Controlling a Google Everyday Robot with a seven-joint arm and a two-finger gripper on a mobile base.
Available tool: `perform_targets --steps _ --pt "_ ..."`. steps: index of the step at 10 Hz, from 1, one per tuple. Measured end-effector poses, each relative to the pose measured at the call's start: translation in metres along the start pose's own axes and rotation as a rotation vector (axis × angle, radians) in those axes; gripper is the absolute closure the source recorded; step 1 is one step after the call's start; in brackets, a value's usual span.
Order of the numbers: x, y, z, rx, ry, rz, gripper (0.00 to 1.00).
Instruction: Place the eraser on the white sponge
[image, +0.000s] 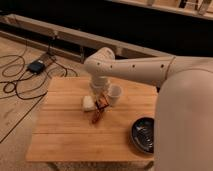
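While my gripper (101, 95) pinches the eraser (102, 103), the sponge (88, 102) lies just beside it, opposite the cup (115, 95). I should shift sideways until centred over the sponge, lower flat, then release, keeping off the nearby sausage (95, 118).

Cream-white gripper (101, 96), just left of the white cup (115, 93), grips the dark eraser (103, 103) edged reddish-orange. Sponge (88, 102) off-white; sausage (95, 118) reddish-brown; bowl (144, 135) black; table (65, 136) pale wood, plank-lined.
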Motion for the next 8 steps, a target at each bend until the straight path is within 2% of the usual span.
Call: perform_targets --steps 4,8 --pt "-0.028 0.013 0.032 -0.038 0.013 -0.032 1.0" --pt "-0.05 0.01 0.073 -0.07 0.038 -0.021 1.0"
